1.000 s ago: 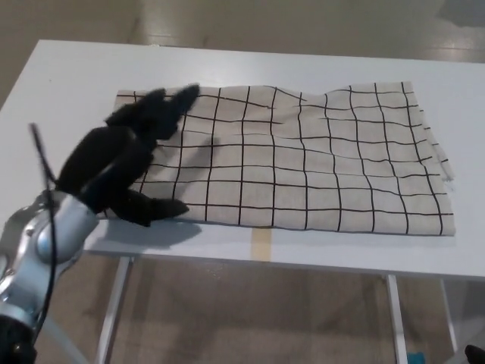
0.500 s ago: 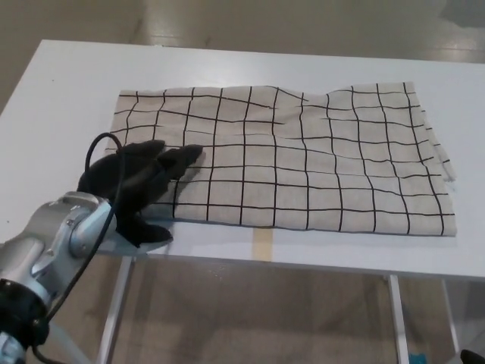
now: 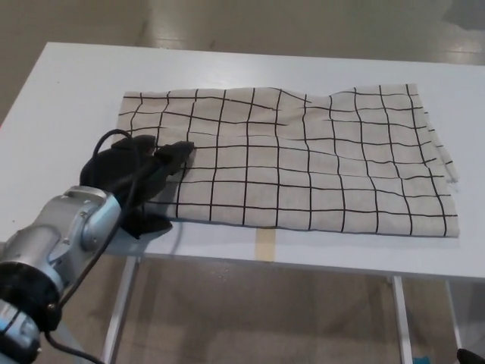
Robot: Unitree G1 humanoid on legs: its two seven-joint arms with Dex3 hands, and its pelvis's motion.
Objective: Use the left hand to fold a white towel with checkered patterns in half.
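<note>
White cotton crossed with thin black lines, the checkered towel (image 3: 303,155) lies spread on the white table (image 3: 68,98), its long side running along the table's near edge. From what shows, it looks already doubled: layered edges peek out at the towel's right end, and the cloth lies fairly flat, with a few ripples near its far edge. I judge the fold done or close to done, though I cannot rule out that the layers belong to a towel that still needs folding.

My left hand (image 3: 136,171) hovers over the towel's near left corner, partly over the cloth and partly over the bare table beside it. My fingers (image 3: 176,154) lie close together, stretched flat toward the towel's middle, and my thumb (image 3: 150,224) sticks out below, just off the towel's near hem. I pinch nothing that I can see; the corner under my palm is hidden. A dark cable (image 3: 114,140) loops over the back of my wrist.

What seems left is lowering to that corner and gripping it. My right hand does not show.
</note>
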